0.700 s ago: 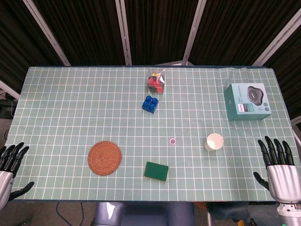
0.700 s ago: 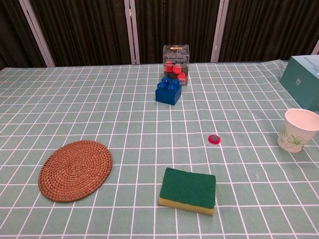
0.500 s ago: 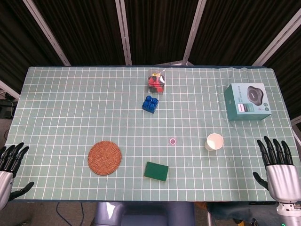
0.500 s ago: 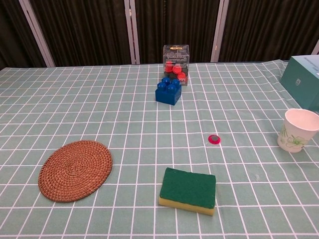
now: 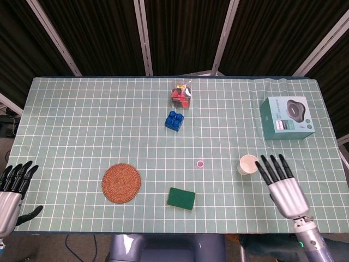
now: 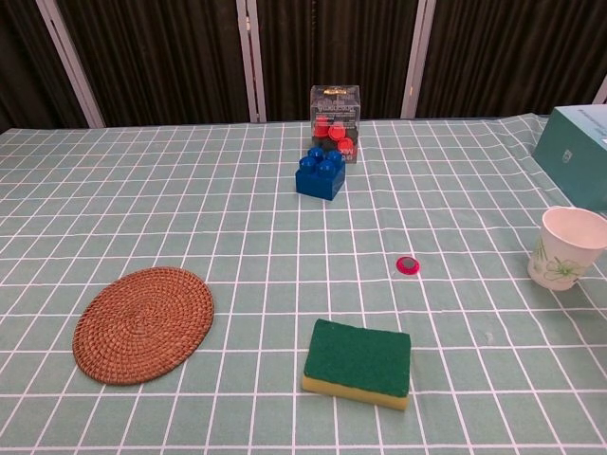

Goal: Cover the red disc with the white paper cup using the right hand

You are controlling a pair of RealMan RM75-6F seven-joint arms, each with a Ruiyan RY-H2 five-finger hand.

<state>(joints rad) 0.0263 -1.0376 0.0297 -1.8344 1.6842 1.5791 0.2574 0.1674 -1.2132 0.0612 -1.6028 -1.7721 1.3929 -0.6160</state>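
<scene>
The small red disc (image 5: 200,163) (image 6: 407,265) lies flat on the green checked cloth near the table's middle. The white paper cup (image 5: 248,164) (image 6: 566,248) stands upright, mouth up, to the disc's right. In the head view my right hand (image 5: 284,188) hovers just right of and nearer than the cup, fingers spread and pointing away, holding nothing. Its fingertips reach almost level with the cup without touching it. My left hand (image 5: 12,188) stays open at the table's near left corner. The chest view shows neither hand.
A green sponge (image 5: 181,198) lies near the front edge below the disc. A woven round coaster (image 5: 121,183) sits to the left. A blue block (image 5: 174,120) and a clear box of red pieces (image 5: 181,94) stand further back. A teal carton (image 5: 287,118) is at the far right.
My right hand has moved left and forward from the table's right edge to just beside the cup. The left hand has barely shifted. Cup and disc stay put.
</scene>
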